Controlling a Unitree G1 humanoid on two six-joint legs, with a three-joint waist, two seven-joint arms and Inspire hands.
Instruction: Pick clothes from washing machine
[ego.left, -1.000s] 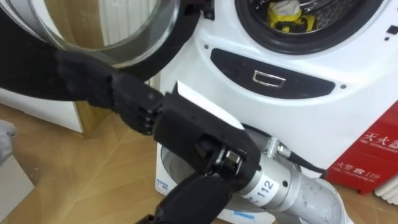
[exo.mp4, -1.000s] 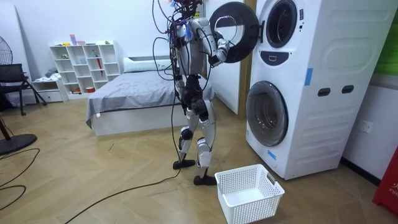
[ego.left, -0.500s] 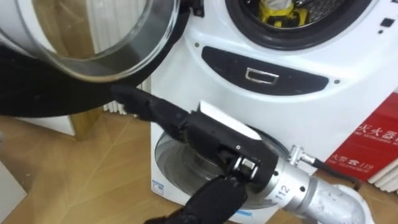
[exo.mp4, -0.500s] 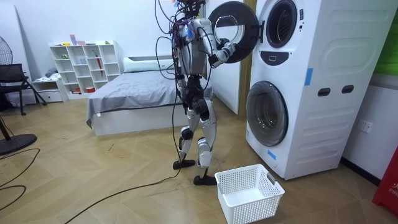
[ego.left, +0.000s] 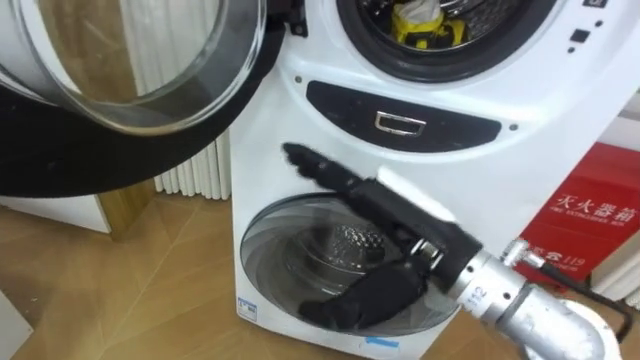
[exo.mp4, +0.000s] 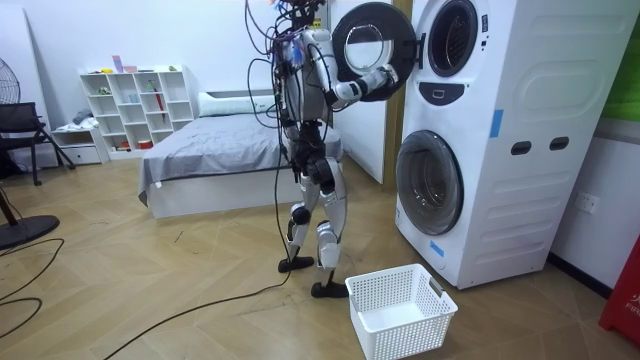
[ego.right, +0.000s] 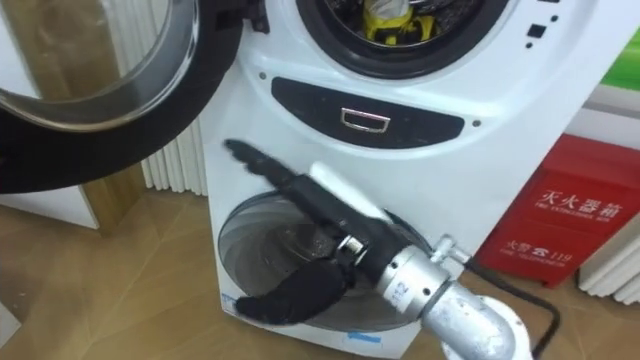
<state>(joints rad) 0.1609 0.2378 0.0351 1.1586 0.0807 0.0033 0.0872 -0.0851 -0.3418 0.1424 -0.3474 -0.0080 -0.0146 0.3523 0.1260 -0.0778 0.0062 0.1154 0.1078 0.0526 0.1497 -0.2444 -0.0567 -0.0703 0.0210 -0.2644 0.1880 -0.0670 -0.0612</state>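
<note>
Yellow clothes (ego.left: 420, 22) yet to grasp in the open drum (ego.left: 347, 28). Reaching step: right hand (ego.left: 395, 212) below it, fingers (ego.left: 318, 167) straight, empty. Next: raise, enter, clasp.

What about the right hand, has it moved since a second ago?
Yes. The right hand has swung toward the room view's right, along the lower edge of the open door and down, to in front of the lower machine's door.

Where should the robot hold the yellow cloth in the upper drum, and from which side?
Probably its bunched upper fold: the yellow cloth lies heaped behind the drum's front rim, so the right hand should enter straight through the open front.
</note>
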